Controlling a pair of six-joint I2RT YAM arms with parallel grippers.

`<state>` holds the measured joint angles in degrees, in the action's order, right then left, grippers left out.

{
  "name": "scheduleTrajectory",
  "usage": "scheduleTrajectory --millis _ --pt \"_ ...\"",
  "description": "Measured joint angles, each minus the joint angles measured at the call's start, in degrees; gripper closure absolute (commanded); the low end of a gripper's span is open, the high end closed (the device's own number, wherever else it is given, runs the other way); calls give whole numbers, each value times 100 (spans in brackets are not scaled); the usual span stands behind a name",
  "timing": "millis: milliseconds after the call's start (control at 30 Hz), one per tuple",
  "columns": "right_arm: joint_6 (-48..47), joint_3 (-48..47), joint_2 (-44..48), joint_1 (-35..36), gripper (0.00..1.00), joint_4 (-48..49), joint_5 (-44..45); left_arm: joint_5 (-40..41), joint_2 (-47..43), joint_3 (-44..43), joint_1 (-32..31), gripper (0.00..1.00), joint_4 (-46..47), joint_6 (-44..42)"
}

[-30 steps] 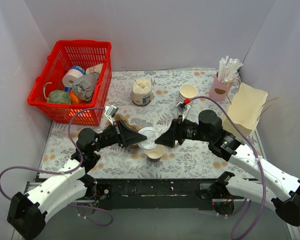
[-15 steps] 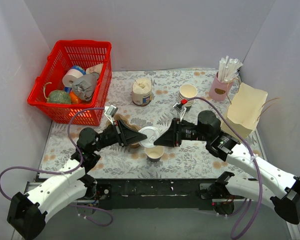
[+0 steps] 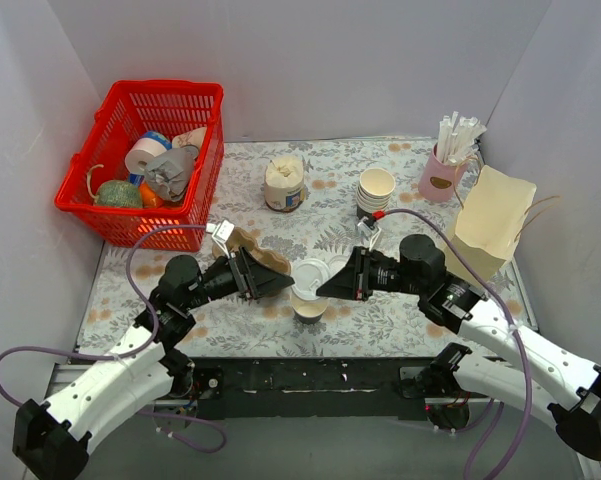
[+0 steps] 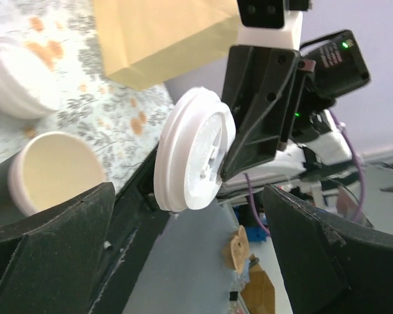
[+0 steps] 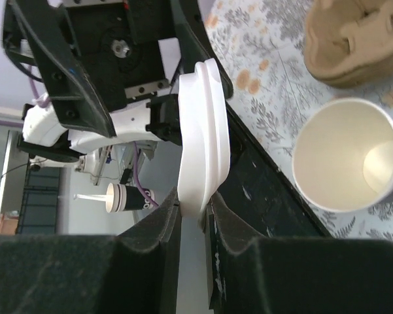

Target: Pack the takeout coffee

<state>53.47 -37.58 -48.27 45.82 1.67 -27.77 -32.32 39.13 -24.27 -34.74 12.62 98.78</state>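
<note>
One white lid [image 5: 203,140] is held on edge, pinched at its rim by the right gripper [image 5: 195,210], close to one uncovered paper cup [image 3: 310,306] standing on the table [image 3: 370,322]. The left gripper [image 3: 278,278] is spread and empty. One stack of lidless cups [image 3: 376,188] and one cream jar [image 3: 284,183] are noted behind.

Your two arms extend inward from the near edge and face each other above the counter's near middle. Your left gripper [image 3: 280,283] points right, its fingers spread wide and holding nothing. Your right gripper [image 3: 325,288] points left, its fingers pinched on the rim of the lid [image 3: 308,272].
</note>
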Motion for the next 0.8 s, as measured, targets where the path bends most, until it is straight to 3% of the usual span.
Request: scheduleTrajectory --millis 300,800 --pt "627 833 -243 -11 86 201 -136 990 -323 -4 0 2 -1867 -446" --pt "940 1314 -433 -472 82 573 -109 1075 533 -68 -9 2 -2288 -492"
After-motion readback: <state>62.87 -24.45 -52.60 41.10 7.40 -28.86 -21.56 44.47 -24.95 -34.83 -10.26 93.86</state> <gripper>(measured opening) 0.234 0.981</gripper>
